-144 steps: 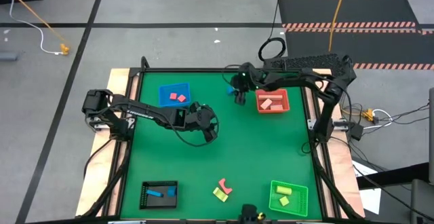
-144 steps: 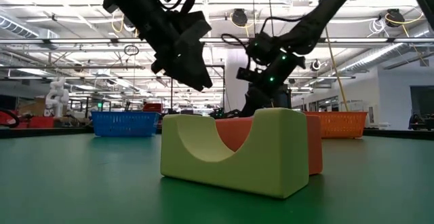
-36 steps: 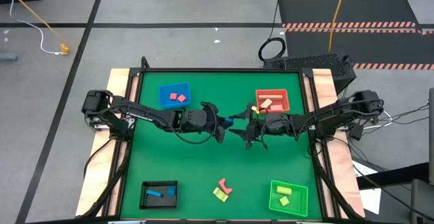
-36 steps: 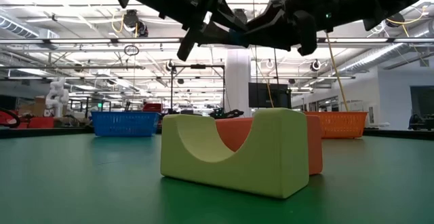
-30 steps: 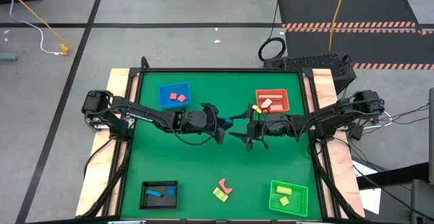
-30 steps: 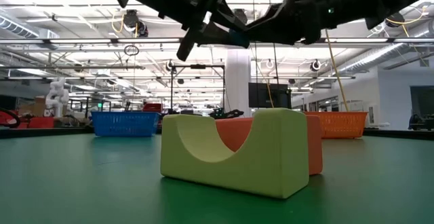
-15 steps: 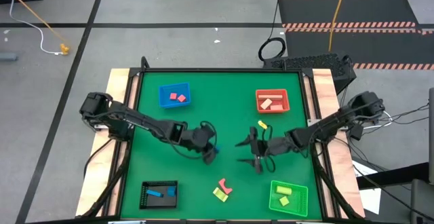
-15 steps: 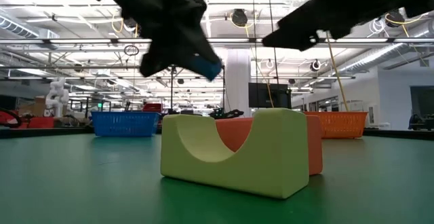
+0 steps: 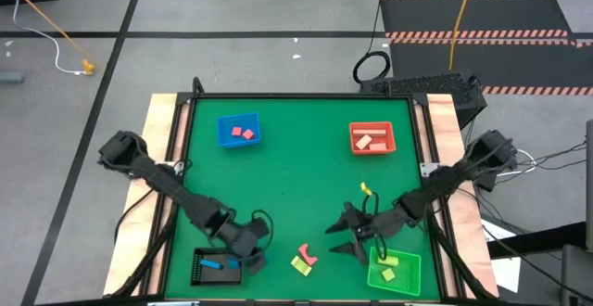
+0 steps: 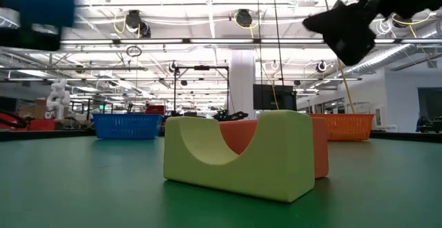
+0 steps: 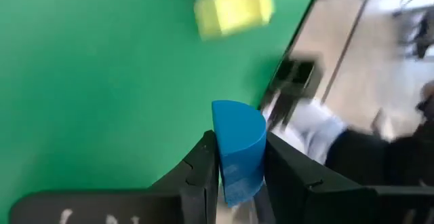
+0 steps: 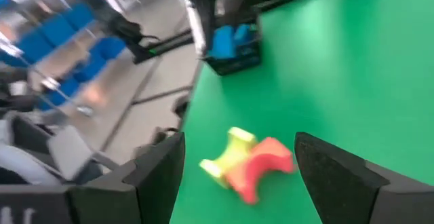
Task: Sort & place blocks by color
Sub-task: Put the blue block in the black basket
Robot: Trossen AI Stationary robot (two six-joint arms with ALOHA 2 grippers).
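Note:
My left gripper (image 9: 252, 253) is shut on a blue block with one curved side (image 11: 237, 146), just right of the black tray (image 9: 200, 255), which holds blue blocks (image 9: 213, 264). My right gripper (image 9: 341, 239) hangs open and empty, pointing toward a yellow arch (image 9: 299, 266) and a pink-red arch (image 9: 308, 253) that rest side by side on the mat near its front edge. Both arches show in the right wrist view (image 12: 227, 153) (image 12: 263, 164) and the low view (image 10: 235, 155). The blue block is a blur at the low view's top left (image 10: 34, 3). My left gripper pinches the blue block by its flat side and its curved side between its two fingers. One end (image 11: 237, 115) sticks out past the fingertips. The block is lifted clear of the mat.
A green tray (image 9: 408, 283) with yellow blocks stands at the near right, beside my right gripper. A blue tray (image 9: 225, 137) with pink-red blocks is at the far left, and a red tray (image 9: 389, 146) with tan blocks at the far right. The table's front edge is close.
Both grippers have parted from the table's middle, where they met around the blue block. My left gripper has carried the block toward the near left, to the black tray. My right gripper, open, has gone toward the near edge, to the arches and green tray.

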